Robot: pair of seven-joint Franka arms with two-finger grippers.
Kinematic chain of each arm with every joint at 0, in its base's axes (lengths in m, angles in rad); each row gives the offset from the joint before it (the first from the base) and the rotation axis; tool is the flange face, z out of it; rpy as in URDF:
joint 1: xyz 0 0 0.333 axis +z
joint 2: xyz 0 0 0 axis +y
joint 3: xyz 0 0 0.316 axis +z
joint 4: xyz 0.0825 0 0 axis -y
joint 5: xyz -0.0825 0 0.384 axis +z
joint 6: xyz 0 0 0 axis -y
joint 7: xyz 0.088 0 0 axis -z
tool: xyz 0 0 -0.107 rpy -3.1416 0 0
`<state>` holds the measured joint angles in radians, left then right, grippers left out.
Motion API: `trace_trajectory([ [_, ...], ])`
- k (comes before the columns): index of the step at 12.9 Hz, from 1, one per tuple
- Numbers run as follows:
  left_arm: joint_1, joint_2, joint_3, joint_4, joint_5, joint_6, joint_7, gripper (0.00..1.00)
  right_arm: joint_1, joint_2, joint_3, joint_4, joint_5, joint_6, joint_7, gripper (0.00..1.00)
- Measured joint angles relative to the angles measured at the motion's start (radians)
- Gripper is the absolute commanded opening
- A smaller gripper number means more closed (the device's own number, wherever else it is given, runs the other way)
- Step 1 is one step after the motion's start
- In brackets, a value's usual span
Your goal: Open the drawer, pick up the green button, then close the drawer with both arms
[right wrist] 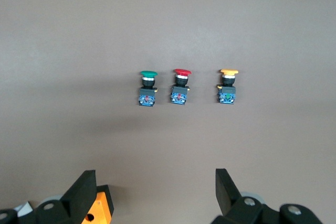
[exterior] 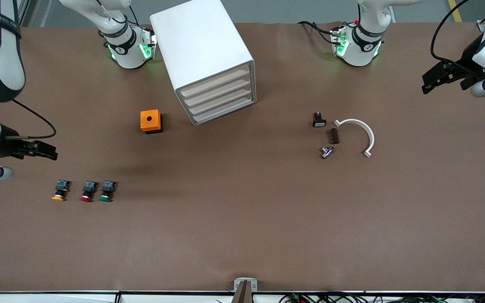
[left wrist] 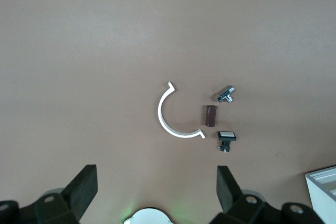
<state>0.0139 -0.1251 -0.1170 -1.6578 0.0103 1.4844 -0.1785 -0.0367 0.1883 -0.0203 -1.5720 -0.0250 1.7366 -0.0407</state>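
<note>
Nearest the front camera, toward the right arm's end of the brown table [exterior: 242, 235]: a row of three small push buttons lying on their sides. Small push button with round green cap, black body and bluish-grey rear block [exterior: 107, 191] at the end of the row closest to the table's middle, long axis running toward the front camera, cap pointing at that camera, rear block pointing toward the robot bases. Just beside it, the red-capped push button [exterior: 87, 191], then the yellow-capped push button [exterior: 60, 190], both laid the same way.

Above the table near that row, the right arm's black two-finger gripper [right wrist: 155, 195], fingers spread wide, holding nothing.

Farther from the camera, toward the left arm's end: a small silver metal fitting [exterior: 326, 152], a dark brown cylinder [exterior: 334, 136], a curved white plastic half-ring [exterior: 359, 134] and a small black switch with a white face [exterior: 319, 120].

Farther still, an orange square box with a round hole on top [exterior: 151, 121], beside the tall white box cabinet [exterior: 202, 54]. Four slim cream-fronted drawers [exterior: 219, 97] stacked in it, all pushed in, fronts facing the camera at a slant.

Over the left arm's end of the table, the left arm's black two-finger gripper [left wrist: 157, 195], also spread wide and empty.
</note>
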Motion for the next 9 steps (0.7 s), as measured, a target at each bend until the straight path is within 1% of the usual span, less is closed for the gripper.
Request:
trace_trajectory([
  [4,0.0,-0.011,0.0,0.0,0.0,-0.017,0.0,1.0,-0.035,-0.016,-0.002,0.061,-0.007,-0.057,-0.046,1.0],
  [6,0.0,-0.018,0.0,0.0,0.0,-0.035,0.0,1.0,-0.047,-0.016,-0.002,0.067,-0.026,-0.078,-0.047,1.0],
  [9,0.0,-0.026,0.0,0.0,0.0,-0.039,0.0,1.0,-0.047,-0.015,0.005,0.079,-0.032,-0.114,-0.047,1.0],
])
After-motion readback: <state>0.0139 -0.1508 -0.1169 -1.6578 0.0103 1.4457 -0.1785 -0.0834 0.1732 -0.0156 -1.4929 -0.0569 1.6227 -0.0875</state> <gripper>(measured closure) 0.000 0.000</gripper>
